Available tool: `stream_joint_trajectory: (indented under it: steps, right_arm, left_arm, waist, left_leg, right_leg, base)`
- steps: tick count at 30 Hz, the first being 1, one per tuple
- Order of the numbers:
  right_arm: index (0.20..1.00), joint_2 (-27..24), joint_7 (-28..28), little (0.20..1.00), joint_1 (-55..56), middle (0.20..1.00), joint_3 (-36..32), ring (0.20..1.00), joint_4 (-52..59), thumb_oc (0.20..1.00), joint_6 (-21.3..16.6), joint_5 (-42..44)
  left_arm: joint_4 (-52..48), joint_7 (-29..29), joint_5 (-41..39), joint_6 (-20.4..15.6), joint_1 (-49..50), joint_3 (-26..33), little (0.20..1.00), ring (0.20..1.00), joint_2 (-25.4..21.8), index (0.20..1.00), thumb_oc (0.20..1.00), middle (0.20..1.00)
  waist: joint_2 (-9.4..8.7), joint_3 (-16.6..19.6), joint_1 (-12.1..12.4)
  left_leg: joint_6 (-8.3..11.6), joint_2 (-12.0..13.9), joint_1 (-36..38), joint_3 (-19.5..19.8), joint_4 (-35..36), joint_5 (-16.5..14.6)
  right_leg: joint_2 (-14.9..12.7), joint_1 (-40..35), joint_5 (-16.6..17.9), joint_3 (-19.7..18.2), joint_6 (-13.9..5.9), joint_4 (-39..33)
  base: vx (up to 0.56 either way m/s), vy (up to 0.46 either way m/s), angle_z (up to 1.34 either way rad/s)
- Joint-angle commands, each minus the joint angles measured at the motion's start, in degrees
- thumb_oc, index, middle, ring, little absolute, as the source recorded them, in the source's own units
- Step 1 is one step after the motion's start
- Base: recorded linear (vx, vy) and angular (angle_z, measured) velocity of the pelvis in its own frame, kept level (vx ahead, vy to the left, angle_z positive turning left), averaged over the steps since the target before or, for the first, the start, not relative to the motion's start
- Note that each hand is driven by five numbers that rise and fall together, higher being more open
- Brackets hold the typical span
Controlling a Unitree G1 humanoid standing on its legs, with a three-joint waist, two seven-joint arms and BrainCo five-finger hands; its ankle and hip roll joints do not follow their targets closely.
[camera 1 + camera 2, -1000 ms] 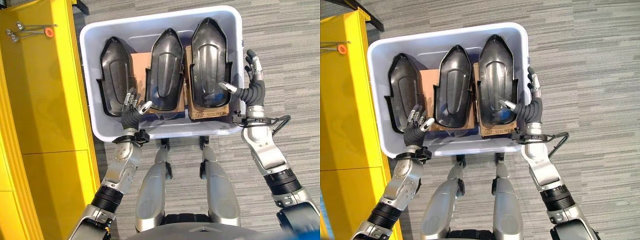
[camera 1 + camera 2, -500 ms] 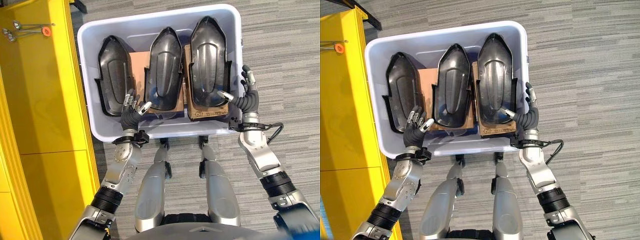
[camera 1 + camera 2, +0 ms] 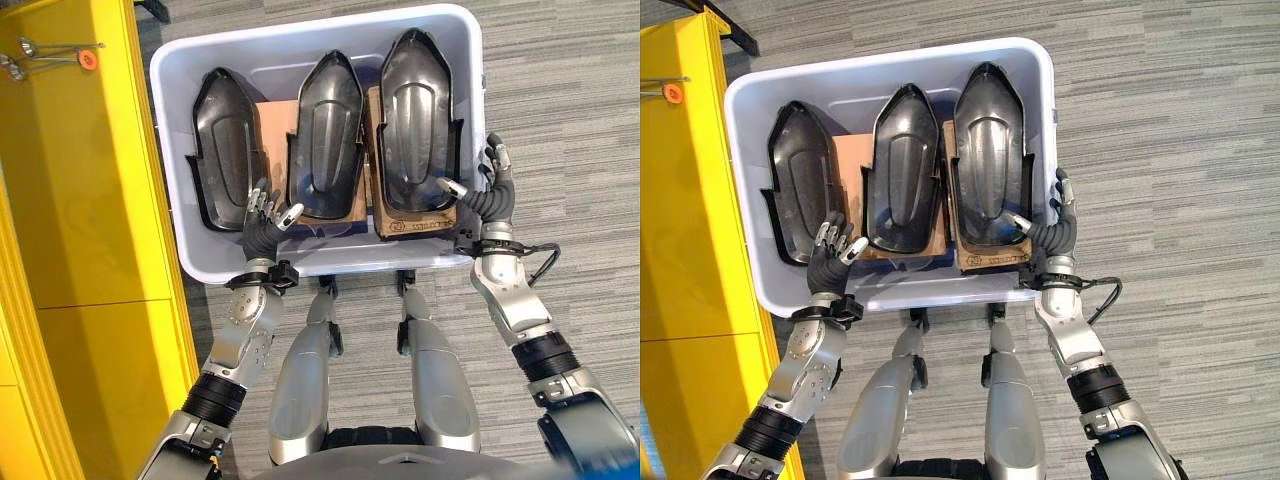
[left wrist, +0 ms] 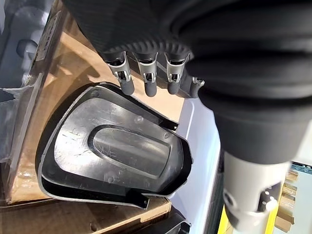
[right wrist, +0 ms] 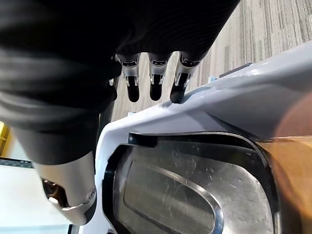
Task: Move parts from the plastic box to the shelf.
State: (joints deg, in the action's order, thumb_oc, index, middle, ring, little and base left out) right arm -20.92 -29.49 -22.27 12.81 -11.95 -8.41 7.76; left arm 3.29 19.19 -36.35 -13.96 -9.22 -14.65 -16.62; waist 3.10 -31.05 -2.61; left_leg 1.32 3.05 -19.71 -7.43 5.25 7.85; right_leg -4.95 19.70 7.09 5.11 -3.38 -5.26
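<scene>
- right robot hand [image 3: 493, 190] has moved down a little at the plastic box [image 3: 317, 262] over the last second; it now sits at the box's right wall, fingers relaxed and spread over the rim, thumb reaching inside toward the right part [image 3: 418, 120]. it holds nothing.
- left robot hand [image 3: 265, 215] is unchanged: inside the box at its near edge, fingers loosely extended, not pinching, hovering between the left part [image 3: 226, 145] and the middle part [image 3: 328, 135].
- in the left wrist view the fingertips [image 4: 127, 87] stand just above the near end of a part [image 4: 112, 151], with no visible contact.
- all three black moulded parts lie side by side in the box, resting on cardboard [image 3: 415, 222]; none is lifted.
- the yellow shelf [image 3: 80, 200] stands on the left robot hand's outer side, beside the box.
- judgement: the right robot hand's lowering suggests a right-handed grasp of the right part is being set up; no part has been transferred yet.
</scene>
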Motion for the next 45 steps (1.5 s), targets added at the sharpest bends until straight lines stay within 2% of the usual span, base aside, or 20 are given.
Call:
stream_joint_trajectory:
  steps: [1, 6, 10, 24, 33, 45]
  right_arm:
    - [1.000, 1.3, 0.5, 1.000, -2.6, 1.000, 0.9, 1.000, -4.2, 1.000, 0.5, 2.4]
    - [1.000, 1.5, 0.3, 1.000, -4.8, 1.000, 1.6, 1.000, -8.4, 1.000, 1.5, 2.5]
    - [1.000, 1.5, 0.8, 1.000, -5.1, 1.000, 2.2, 1.000, -7.7, 1.000, 1.7, 2.0]
    - [1.000, 0.1, 2.5, 1.000, -2.6, 1.000, 3.1, 1.000, 7.7, 1.000, -0.8, -2.6]
    - [1.000, 0.2, 2.3, 1.000, -4.1, 1.000, 4.5, 1.000, 5.0, 1.000, 0.3, -3.2]
    - [1.000, 1.0, 2.8, 1.000, -9.3, 1.000, 6.5, 1.000, -5.9, 1.000, 3.3, -2.5]
  left_arm:
    - [-3.4, 0.6, 2.2, -2.9, 0.8, 0.5, 1.000, 1.000, -1.5, 1.000, 1.000, 1.000]
    - [-3.4, 0.3, 1.6, -3.0, 0.7, 0.1, 1.000, 1.000, -1.2, 1.000, 1.000, 1.000]
    - [-3.8, 0.0, 1.5, -3.0, 0.9, 0.3, 1.000, 1.000, -1.3, 1.000, 1.000, 1.000]
    - [-4.9, 0.8, 3.1, -2.6, 1.0, 1.0, 1.000, 1.000, -1.7, 1.000, 1.000, 1.000]
    - [-4.4, 1.1, 2.7, -2.8, 0.7, 0.7, 1.000, 1.000, -1.4, 1.000, 1.000, 1.000]
    - [-3.2, 0.5, 1.3, -3.1, 0.2, 0.0, 1.000, 1.000, -0.8, 1.000, 1.000, 1.000]
  waist:
    - [-1.18, 1.3, 1.7]
    - [-0.88, 1.3, 2.3]
    - [-0.75, 1.3, 2.6]
    - [-1.93, 1.3, 1.8]
    - [-1.86, 1.3, 2.2]
    - [-1.10, 1.3, 3.4]
  left_leg:
    - [4.29, 2.7, 2.1, 0.3, -0.4, -0.7]
    - [4.24, 2.6, 1.6, 0.5, -0.3, -0.7]
    - [4.29, 2.7, 1.4, 0.4, -0.3, -0.6]
    - [4.36, 2.7, 1.6, 0.2, -0.3, -0.7]
    - [4.33, 2.7, 1.5, 0.5, -0.3, -0.7]
    - [4.31, 2.5, 0.8, 0.9, -0.3, -0.6]
  right_leg:
    - [-6.1, 2.7, -1.1, 1.6, -5.65, 6.4]
    - [-6.0, 3.3, -1.1, 1.8, -5.66, 6.7]
    - [-6.0, 3.6, -1.1, 2.0, -5.70, 7.0]
    - [-6.1, 3.3, -0.9, 2.2, -5.87, 6.6]
    - [-6.1, 3.3, -1.0, 2.3, -5.77, 6.6]
    - [-6.2, 3.5, -1.0, 2.9, -5.70, 6.6]
  base:
    - [0.00, 0.000, 0.00]
    - [0.00, 0.000, 0.00]
    - [0.00, 0.000, 0.00]
    - [0.00, 0.000, 0.00]
    - [0.00, 0.000, 0.00]
    - [0.00, 0.000, 0.00]
